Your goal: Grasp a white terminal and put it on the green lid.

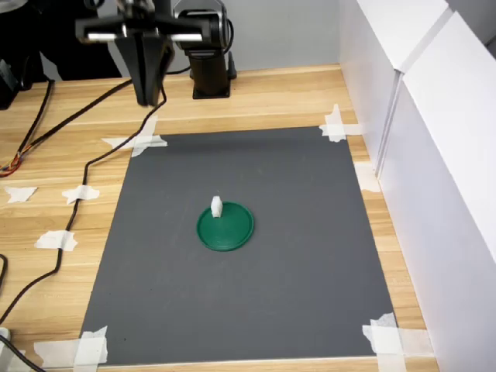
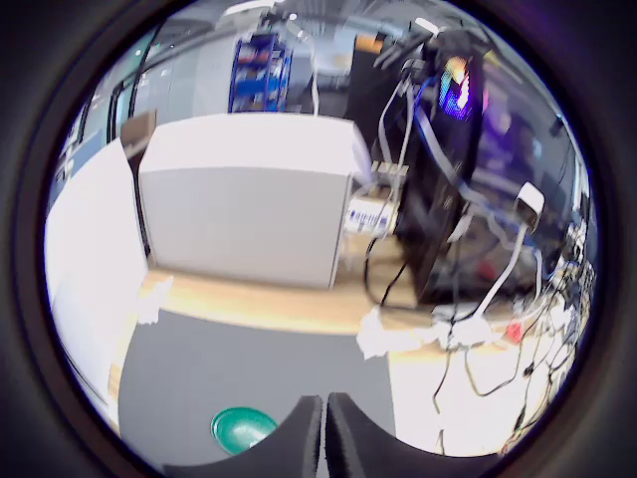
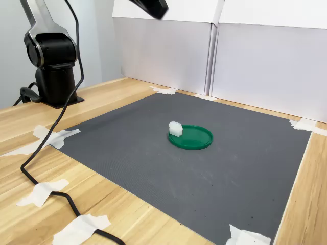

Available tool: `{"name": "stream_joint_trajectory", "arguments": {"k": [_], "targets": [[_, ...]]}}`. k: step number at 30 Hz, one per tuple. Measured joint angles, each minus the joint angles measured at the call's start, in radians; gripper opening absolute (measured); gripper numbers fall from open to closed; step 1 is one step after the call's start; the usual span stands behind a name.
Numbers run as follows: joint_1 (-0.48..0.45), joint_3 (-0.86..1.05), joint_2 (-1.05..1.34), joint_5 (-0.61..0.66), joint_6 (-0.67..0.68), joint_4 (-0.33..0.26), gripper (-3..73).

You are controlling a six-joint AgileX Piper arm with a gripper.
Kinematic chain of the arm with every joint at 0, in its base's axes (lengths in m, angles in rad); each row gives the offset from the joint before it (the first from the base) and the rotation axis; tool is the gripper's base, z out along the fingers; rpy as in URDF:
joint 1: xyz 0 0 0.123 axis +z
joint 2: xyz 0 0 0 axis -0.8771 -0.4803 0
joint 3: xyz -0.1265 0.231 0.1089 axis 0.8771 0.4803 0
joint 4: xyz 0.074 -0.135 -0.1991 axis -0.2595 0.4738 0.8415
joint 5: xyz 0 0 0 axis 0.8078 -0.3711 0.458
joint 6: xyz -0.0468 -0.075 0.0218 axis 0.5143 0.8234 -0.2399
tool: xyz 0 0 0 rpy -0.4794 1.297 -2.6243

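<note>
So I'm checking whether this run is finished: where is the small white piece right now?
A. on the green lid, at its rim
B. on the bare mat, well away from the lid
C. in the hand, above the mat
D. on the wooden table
A: the white piece stands on the green lid at its rim, while the hand is raised clear and closed.

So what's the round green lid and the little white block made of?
Round dark-green lid: probably plastic, smooth with a slight sheen and a moulded raised rim. Tiny white blocky terminal at its edge: likely plastic too, matte with crisp edges, though too small to be sure.
</note>
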Motion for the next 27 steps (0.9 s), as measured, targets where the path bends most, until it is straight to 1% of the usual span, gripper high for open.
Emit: {"name": "stream_joint_trajectory", "arguments": {"k": [3,7,13,17,21,27], "targets": [[0.0,0.121,0.159,-0.064,-0.003,0.017,-1.4],[0.0,0.272,0.362,-0.103,-0.03,0.022,-1.5],[0.0,0.467,0.618,-0.107,-0.063,0.028,-1.5],[0.0,0.55,0.756,-0.106,-0.067,0.028,-1.5],[0.0,0.59,0.839,-0.106,-0.068,0.02,-1.5],[0.0,0.636,0.862,-0.103,-0.068,0.017,-1.5]]}}
